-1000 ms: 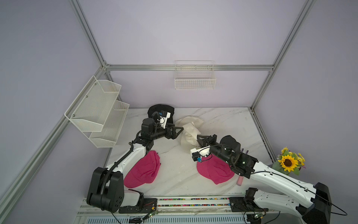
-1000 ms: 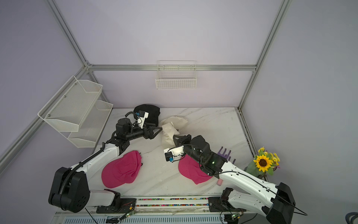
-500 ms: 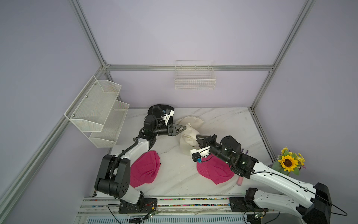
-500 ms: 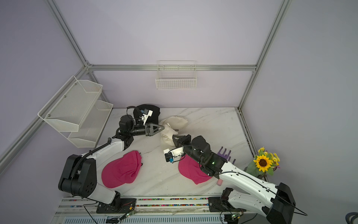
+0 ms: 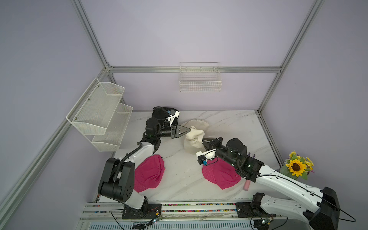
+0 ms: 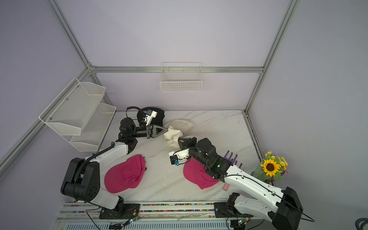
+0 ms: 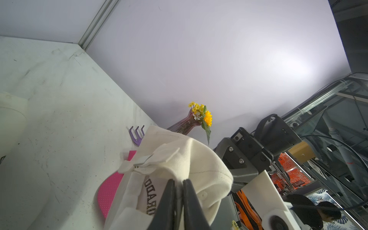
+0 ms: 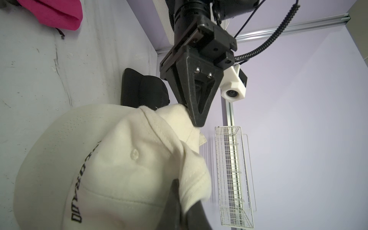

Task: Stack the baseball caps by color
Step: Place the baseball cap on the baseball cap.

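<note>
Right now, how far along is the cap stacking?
Done: black caps look piled at the back. In hand: left gripper and right gripper pinch one cream cap; a second cream cap lies beside it. Left: pink cap by the left arm and pink cap under the right arm lie apart.

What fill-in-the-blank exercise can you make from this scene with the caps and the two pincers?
1. The left pincer and the right pincer are both shut on one ___ COLORADO cap.
2. The cap by the left arm's base and the cap under the right arm are both hot ___.
3. The black cap lies at the back of the marble table, behind the ___ arm.

Missing words: cream; pink; left.
</note>
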